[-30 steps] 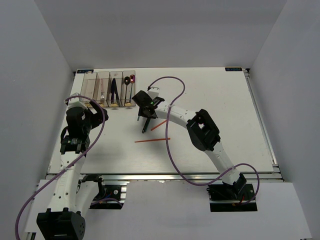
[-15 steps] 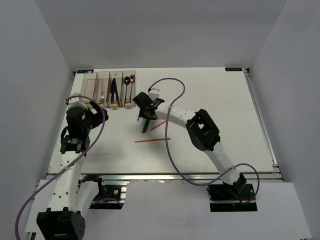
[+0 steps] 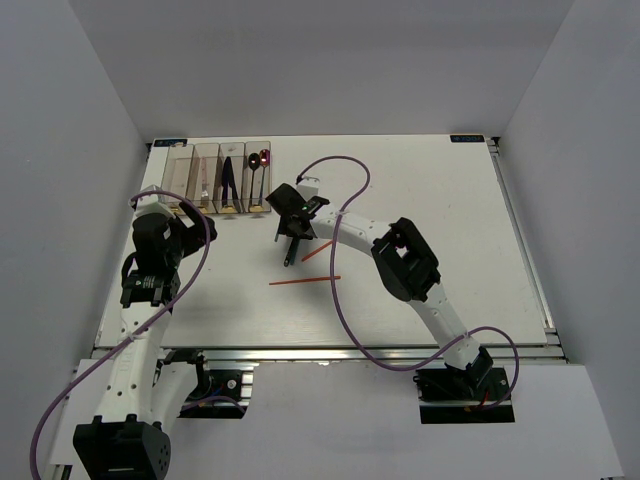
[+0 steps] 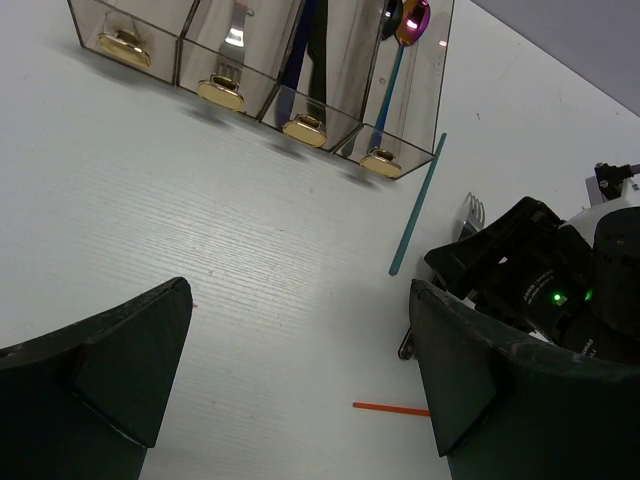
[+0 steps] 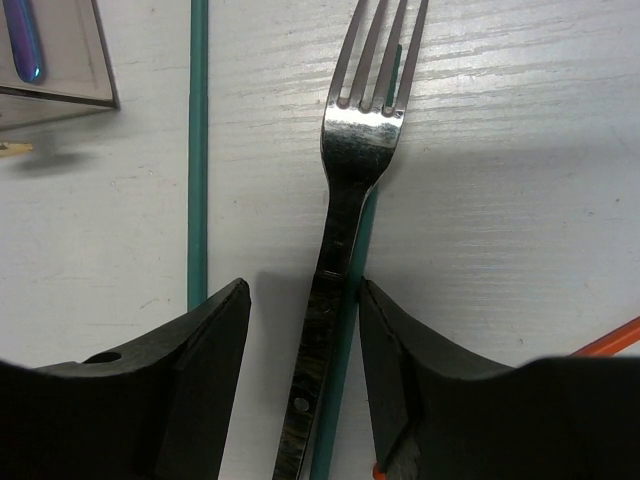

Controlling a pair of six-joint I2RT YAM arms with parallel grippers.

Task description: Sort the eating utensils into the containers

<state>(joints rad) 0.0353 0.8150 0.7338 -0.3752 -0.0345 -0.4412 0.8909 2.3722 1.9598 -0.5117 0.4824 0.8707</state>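
Note:
A silver fork (image 5: 362, 130) lies flat on the white table, over a green chopstick (image 5: 352, 300). My right gripper (image 5: 302, 300) is open, one finger on each side of the fork's handle and low over it. A second green chopstick (image 5: 198, 150) lies just left of it. In the top view the right gripper (image 3: 290, 222) is right of the containers (image 3: 215, 180), with the fork's dark handle (image 3: 290, 255) below it. Two red chopsticks (image 3: 305, 281) (image 3: 318, 251) lie nearby. My left gripper (image 4: 300, 300) is open and empty above bare table.
The four joined clear bins (image 4: 200, 60) hold a pink spoon (image 4: 415, 18), a blue knife (image 4: 305, 40) and other pieces. A green chopstick (image 4: 415, 210) lies near the right bin. A purple cable (image 3: 340, 200) loops over the right arm.
My right wrist has shifted very slightly over the fork. The left arm and the utensils have not moved.

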